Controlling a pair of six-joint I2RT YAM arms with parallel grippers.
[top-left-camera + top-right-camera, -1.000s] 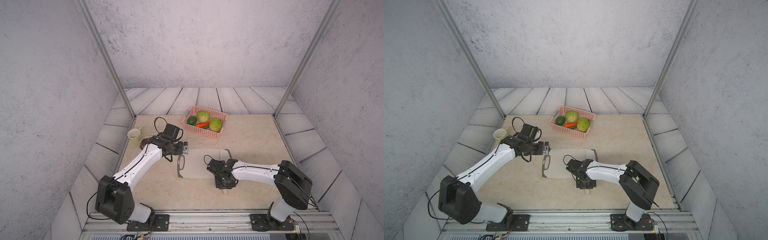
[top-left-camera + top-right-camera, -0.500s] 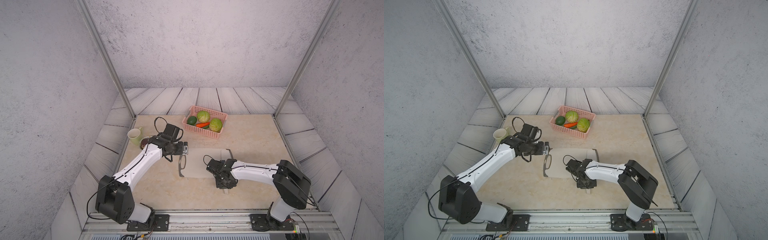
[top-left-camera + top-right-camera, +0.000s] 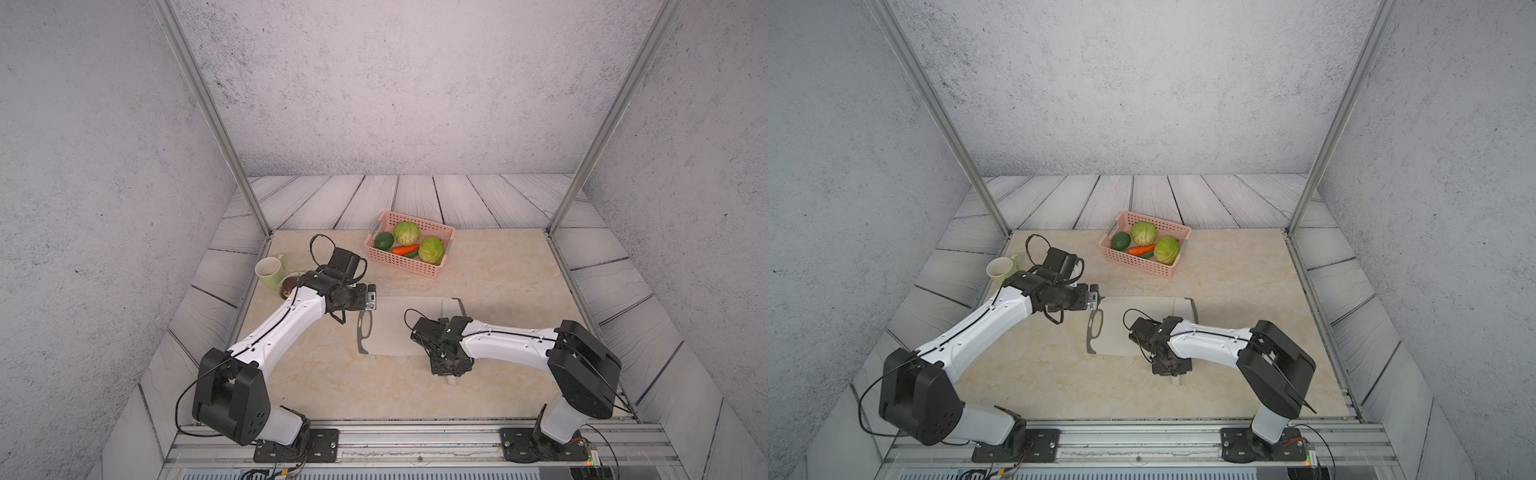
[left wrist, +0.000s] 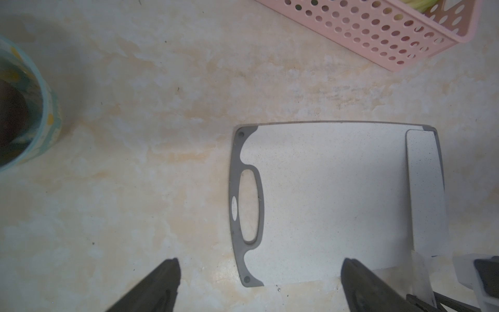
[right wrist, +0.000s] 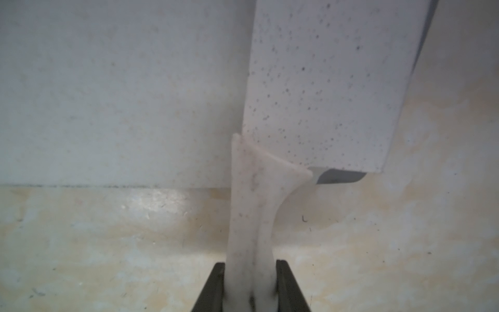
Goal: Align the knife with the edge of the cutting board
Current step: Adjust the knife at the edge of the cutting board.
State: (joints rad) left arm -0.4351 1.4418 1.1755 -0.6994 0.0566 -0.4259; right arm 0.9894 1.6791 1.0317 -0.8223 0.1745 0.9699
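1. Standing far left: mug (image 3: 269,272).
2. Wide open and empty, left pincer (image 4: 260,263) hovers by cutout end of board (image 4: 324,202).
3. That board lies flat on surface (image 3: 332,382), mid-scene.
4. Resting blade-flat on board, along the end opposite cutout: knife (image 5: 324,81); handle juts past near edge.
5. Closed tight on knife handle: right pincer (image 5: 250,264).

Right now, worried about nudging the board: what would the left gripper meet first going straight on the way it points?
Probably the cutting board, at its handle-cutout end: the open left gripper frames that end's corner in its wrist view. Depth is unclear; it might touch the table beside it.
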